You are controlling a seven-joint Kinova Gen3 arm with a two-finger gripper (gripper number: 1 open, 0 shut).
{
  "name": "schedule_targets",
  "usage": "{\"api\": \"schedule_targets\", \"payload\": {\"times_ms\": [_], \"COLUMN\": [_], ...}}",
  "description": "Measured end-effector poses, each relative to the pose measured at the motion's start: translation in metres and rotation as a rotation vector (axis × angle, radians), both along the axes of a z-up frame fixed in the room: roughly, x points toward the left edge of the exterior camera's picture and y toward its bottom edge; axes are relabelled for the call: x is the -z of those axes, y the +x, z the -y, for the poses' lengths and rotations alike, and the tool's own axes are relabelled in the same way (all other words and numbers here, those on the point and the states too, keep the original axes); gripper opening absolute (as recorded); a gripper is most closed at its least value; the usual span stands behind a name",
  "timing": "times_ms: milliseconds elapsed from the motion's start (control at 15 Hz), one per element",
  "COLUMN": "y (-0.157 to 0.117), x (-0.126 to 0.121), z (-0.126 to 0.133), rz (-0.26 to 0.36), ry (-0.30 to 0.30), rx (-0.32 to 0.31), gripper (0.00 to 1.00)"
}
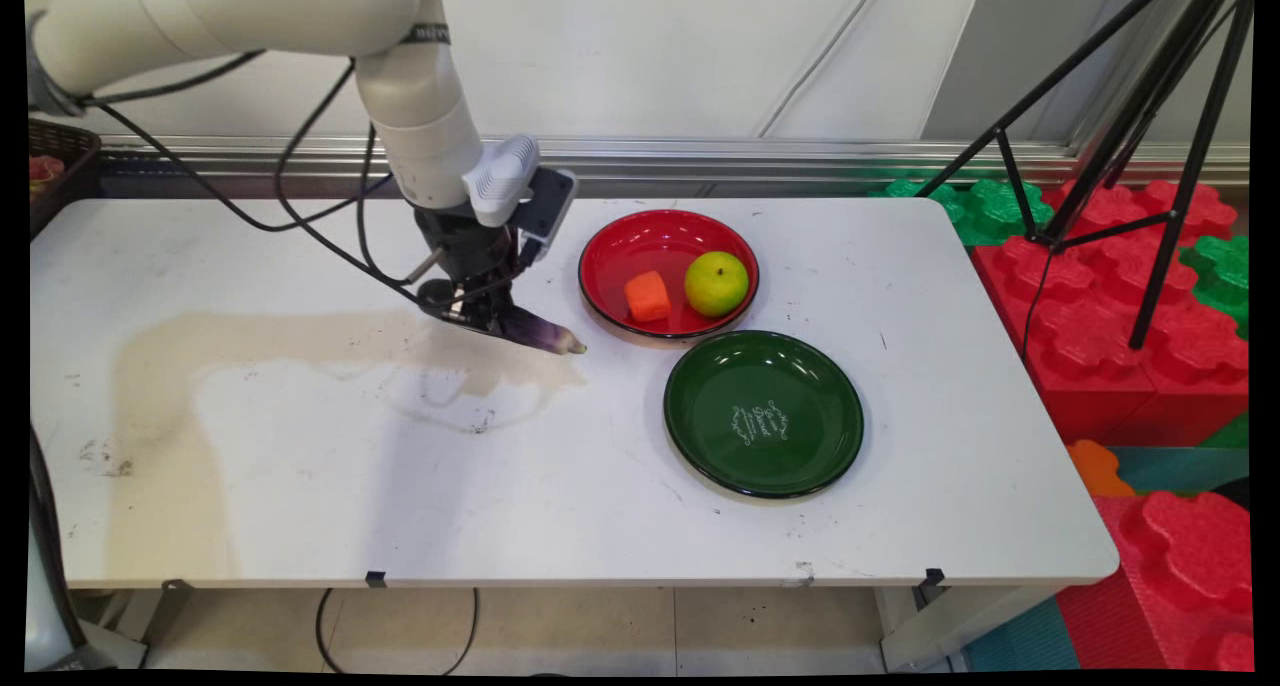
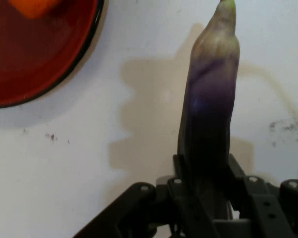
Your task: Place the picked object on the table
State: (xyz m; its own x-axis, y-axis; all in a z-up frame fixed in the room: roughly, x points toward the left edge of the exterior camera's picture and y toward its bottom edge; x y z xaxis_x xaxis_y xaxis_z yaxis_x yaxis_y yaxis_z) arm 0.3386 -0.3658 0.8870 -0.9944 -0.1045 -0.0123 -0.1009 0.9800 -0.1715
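Observation:
My gripper [image 1: 492, 318] [image 2: 204, 171] is shut on a purple eggplant [image 1: 540, 333] [image 2: 211, 99], holding it by its thick end well above the white table [image 1: 300, 446]. The eggplant's pale tip points past the red plate [image 1: 612, 236] [image 2: 35, 59], which lies close to its right in the main view. On that plate sit an orange cube [image 1: 648, 295] [image 2: 32, 7] and a green apple [image 1: 716, 283]. A green plate [image 1: 763, 412] with white lettering lies nearer the front, to the right of the gripper.
The arm's brownish shadow [image 1: 160, 406] spreads over the table's left half. Black cables [image 1: 300, 196] hang from the arm. A tripod [image 1: 1130, 136] and red and green foam blocks [image 1: 1110, 316] stand beyond the table's right end. A dark basket [image 1: 55, 166] sits at the far left.

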Motion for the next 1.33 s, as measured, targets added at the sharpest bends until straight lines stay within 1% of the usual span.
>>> {"api": "schedule_targets", "payload": {"times_ms": [267,533,1000,1067,1333], "y": [0.0,-0.001,-0.001,-0.001,0.0], "x": [0.027,0.048,0.074,0.076,0.082], "z": [0.017,0.029,0.042,0.043,0.047], "rz": [-0.007,-0.013,-0.016,-0.016,-0.013], "ry": [0.02,0.033,0.054,0.056,0.056], "rx": [0.046,0.068,0.102,0.107,0.122], "gripper": [0.0,0.0,0.0,1.0,1.0]}}
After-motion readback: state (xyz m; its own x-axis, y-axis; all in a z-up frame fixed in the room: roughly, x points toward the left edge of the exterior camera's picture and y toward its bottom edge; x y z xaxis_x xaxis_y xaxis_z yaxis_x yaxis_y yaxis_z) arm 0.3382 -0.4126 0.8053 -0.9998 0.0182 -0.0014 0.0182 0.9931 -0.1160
